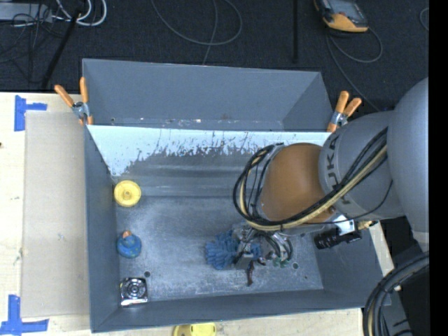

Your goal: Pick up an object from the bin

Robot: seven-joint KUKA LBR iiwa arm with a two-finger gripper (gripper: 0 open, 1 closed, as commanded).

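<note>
My gripper (260,255) is down at the bin floor in the front right part, under the orange wrist cover. Right at its left side lies a crumpled blue fuzzy thing (220,251), touching or partly beneath the gripper. Whether the blue thing is held cannot be seen from here. A thin dark piece (250,277) pokes out below the gripper toward the bin's front wall.
Along the bin's left side lie a round yellow disc (127,193), a small blue toy with an orange spot (129,245) and a shiny square metal piece (133,290) in the front left corner. The arm and its cables cover the bin's right side.
</note>
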